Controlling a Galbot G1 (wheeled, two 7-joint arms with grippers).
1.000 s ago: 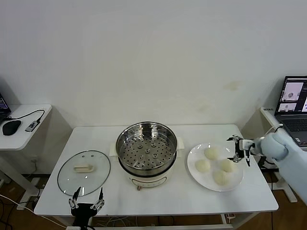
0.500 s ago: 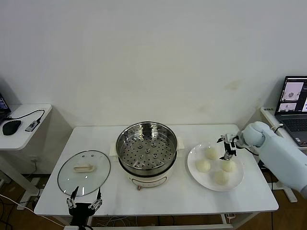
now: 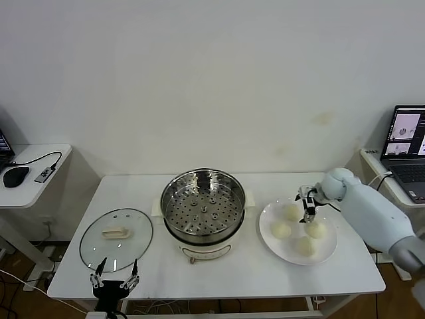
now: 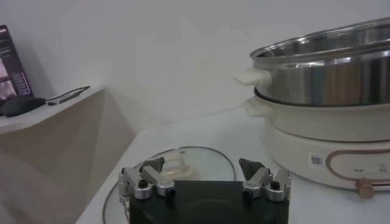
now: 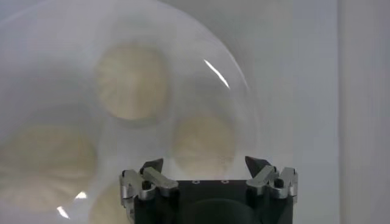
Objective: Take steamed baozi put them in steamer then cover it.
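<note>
Right gripper (image 3: pixel 307 205) is hovering over the white plate (image 3: pixel 267 232) at the right, fingers spread, gripping nothing. Four pleated, round, cream-white baozi (image 3: pixel 281 230) are sitting on that plate. The shiny steel steamer (image 3: pixel 202 206), perforated tray bare, is standing mid-table. Left gripper (image 3: pixel 113 274) is waiting released at the near edge beside the round glass lid (image 3: pixel 116 238).

We appear to be in a lab or office test room: a bare white wall (image 3: pixel 212 80), a plain white tabletop (image 3: pixel 219 272), side desks carrying a laptop (image 3: pixel 406 151) and a mouse (image 3: pixel 15 176) with cables.
</note>
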